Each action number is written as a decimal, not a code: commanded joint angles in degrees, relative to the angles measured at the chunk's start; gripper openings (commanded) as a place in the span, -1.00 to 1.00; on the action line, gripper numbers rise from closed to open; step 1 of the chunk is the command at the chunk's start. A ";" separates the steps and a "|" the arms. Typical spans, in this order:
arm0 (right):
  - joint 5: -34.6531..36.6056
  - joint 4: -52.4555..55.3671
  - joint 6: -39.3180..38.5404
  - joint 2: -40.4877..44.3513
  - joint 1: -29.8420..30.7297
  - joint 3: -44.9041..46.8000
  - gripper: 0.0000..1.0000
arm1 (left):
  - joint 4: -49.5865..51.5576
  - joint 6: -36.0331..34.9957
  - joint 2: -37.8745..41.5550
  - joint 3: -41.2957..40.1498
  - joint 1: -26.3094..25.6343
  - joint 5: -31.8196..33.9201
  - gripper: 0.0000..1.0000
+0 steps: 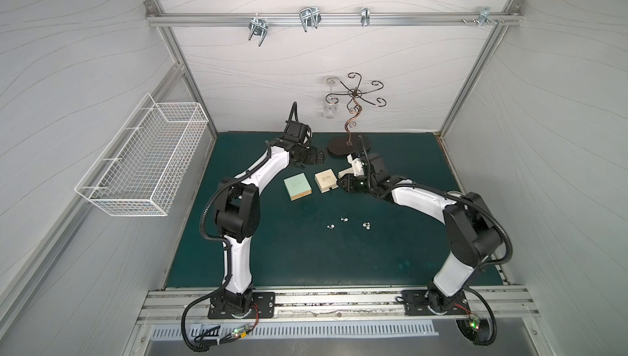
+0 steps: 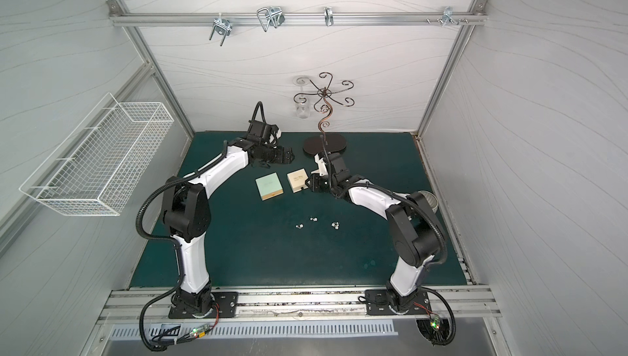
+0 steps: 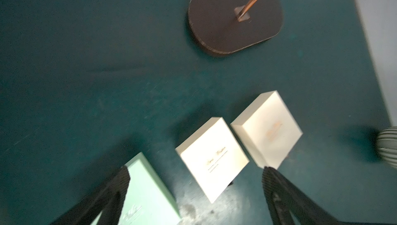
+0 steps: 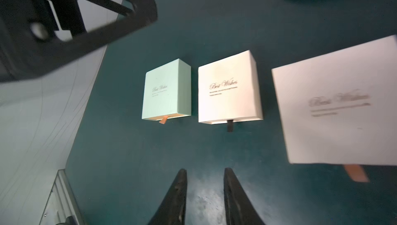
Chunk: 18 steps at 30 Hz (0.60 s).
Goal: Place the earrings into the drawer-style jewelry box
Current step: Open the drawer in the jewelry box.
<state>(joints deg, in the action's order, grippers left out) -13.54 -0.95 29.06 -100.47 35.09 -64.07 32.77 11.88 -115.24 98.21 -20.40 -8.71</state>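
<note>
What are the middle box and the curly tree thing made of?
The middle box looks like matte cream cardboard: sharp folded edges, printed lettering, black ribbon pull. The curly stand looks like coppery metal wire: thin, shiny, bent into scrolls.

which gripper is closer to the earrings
Right. The right gripper is near the cream box, not far behind the earrings; the left gripper is farther back.

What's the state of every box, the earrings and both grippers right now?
mint box: drawer shut, orange tab out.
cream box: drawer shut, black tab out.
white box: drawer looks shut, orange tab out; blurred.
earrings: loose on the mat, three small clusters.
left gripper: open, empty.
right gripper: open by a narrow gap, empty.
jewelry stand: upright.
</note>
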 commanded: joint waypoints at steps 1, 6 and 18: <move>1.65 2.19 4.22 -4.70 0.72 -2.37 -0.33 | 5.50 -4.54 -2.19 1.21 -0.60 5.70 0.99; 1.80 1.42 7.40 -8.88 1.12 -4.36 -0.29 | 7.51 -6.61 -5.74 4.05 -0.69 7.39 0.98; 0.32 1.61 7.53 -13.28 1.18 -6.65 -0.25 | 8.07 -10.30 -11.66 9.60 -2.51 7.08 0.98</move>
<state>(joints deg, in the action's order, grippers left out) -12.71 -0.36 35.68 -112.31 36.05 -69.60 41.06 3.77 -125.60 104.51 -22.17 -2.33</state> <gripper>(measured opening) 0.373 0.992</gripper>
